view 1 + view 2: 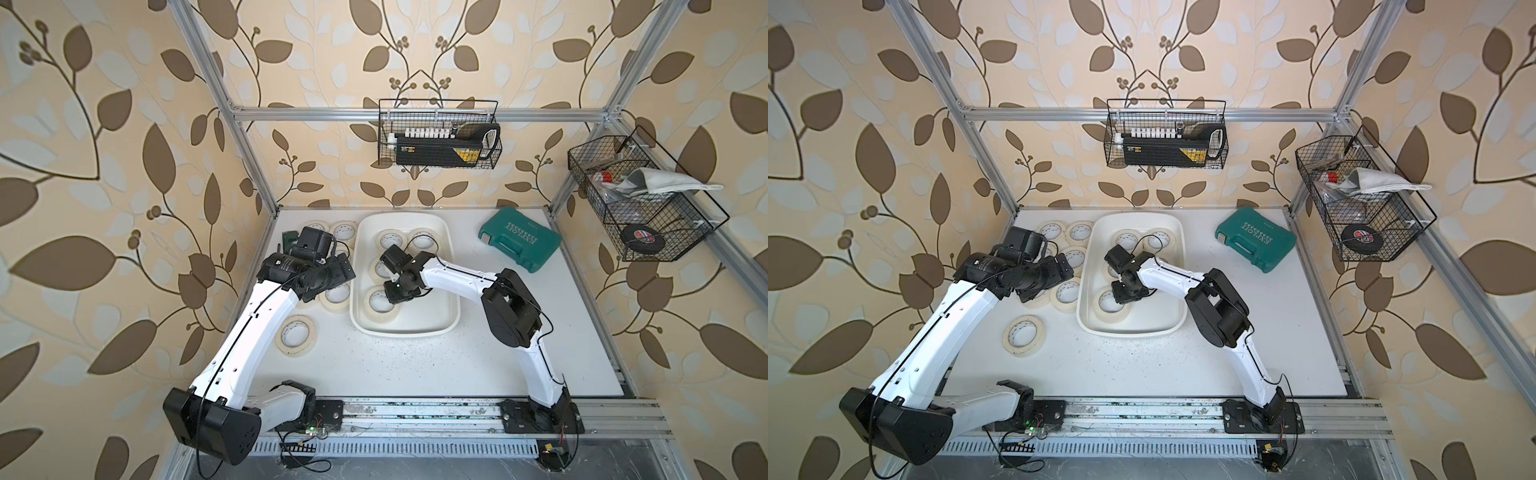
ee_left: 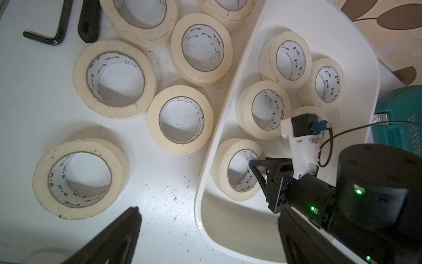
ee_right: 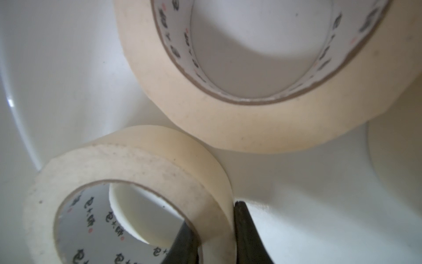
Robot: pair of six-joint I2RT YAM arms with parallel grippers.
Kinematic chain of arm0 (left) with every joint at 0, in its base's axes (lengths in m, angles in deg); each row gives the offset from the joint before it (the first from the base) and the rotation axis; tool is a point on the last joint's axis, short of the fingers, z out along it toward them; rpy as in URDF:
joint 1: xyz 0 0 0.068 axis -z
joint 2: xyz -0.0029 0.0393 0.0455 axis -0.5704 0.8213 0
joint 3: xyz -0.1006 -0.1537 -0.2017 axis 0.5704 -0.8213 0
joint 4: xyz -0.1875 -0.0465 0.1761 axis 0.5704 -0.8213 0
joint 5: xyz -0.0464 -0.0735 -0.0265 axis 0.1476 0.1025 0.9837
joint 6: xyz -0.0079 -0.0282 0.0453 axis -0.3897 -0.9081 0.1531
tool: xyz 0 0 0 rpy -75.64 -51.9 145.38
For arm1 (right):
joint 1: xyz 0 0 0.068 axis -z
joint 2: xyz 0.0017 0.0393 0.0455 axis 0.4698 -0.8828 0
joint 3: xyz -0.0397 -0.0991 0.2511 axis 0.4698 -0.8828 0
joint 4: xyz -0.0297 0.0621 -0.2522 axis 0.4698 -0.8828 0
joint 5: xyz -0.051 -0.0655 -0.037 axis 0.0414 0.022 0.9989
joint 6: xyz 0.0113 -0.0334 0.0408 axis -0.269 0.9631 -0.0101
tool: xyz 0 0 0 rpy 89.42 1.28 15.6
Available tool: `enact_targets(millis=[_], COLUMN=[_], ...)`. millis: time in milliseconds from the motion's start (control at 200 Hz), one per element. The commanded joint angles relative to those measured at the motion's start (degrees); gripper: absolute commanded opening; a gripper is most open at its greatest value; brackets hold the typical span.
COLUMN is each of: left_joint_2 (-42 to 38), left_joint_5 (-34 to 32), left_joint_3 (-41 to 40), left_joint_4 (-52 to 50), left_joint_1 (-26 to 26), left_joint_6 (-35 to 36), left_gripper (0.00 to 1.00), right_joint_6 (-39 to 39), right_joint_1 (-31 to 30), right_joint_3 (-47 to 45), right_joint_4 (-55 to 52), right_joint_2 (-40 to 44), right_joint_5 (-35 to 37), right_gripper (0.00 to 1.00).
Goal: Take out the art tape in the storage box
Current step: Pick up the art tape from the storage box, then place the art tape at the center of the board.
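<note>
Two black fingers of the right tool point(image 3: 213, 219) straddle the wall of one roll of art tape point(image 3: 137, 164). One finger sits inside the printed core and the other against the outer face, pinched together on it. That roll lies flat on the floor of the storage box point(image 1: 405, 331), at the end nearest the arm bases, with a second roll point(image 3: 251, 114) just beside it. In the left wrist view, four rolls besides the held one show inside the box. All lie flat, and one of them is mostly hidden behind the right arm's camera mount point(image 2: 301, 141).

The left tool point(image 2: 206, 226) hangs above the worktop point(image 2: 159, 205) just beside the box's long rim. Its fingers are spread wide apart and clear of every roll. Seven more rolls lie flat on the worktop on that side of the box. Six are clustered close together alongside the rim, and one point(image 1: 297, 334) lies apart from them, nearer the arm bases. A bent hex key point(image 2: 45, 36) lies on the worktop beyond the cluster.

On the other side of the box, well apart from it, a teal case point(image 1: 519, 239) rests near the worktop's far corner. Two black wire baskets point(image 1: 438, 137) hang from the frame above.
</note>
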Motion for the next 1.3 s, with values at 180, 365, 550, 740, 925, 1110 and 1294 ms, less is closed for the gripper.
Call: enact_targets(millis=[180, 365, 550, 740, 925, 1110, 1294], left_joint_2=[-0.11, 2.79, 4.58, 6.31, 9.46, 13.93, 19.48], left_joint_5=[-2.71, -4.43, -4.5, -5.04, -4.83, -5.77, -6.19], left_joint_3=[1.56, 5.34, 9.19, 13.99, 16.79, 18.85, 20.49], left_joint_4=[1.34, -0.24, -1.12, -2.14, -2.61, -2.48, -1.76], left_joint_1=[4.5, 9.05, 13.08, 17.18, 21.18, 25.55, 27.88], left_joint_6=[2.0, 3.62, 4.49, 5.27, 6.22, 5.92, 5.09], left_gripper=[0.95, 0.95, 0.94, 0.91, 0.89, 0.88, 0.87], right_joint_6=[2.89, 4.71, 4.36, 4.35, 4.79, 4.79, 4.79], right_joint_1=[0.77, 1.08, 1.79, 1.76, 1.92, 2.08, 2.01], right_joint_3=[-2.03, -2.86, -5.11, -5.06, -4.48, -4.4, -5.05], right_joint_4=[-4.24, -8.09, -10.04, -13.42, -16.09, -17.13, -17.85], right_joint_2=[7.64, 12.39, 18.74, 24.01, 27.88, 30.6, 32.46], right_joint_5=[3.47, 8.07, 8.54, 10.43, 12.52, 12.72, 12.92], right_gripper=[0.04, 0.0, 0.0, 0.0, 0.0, 0.01, 0.01])
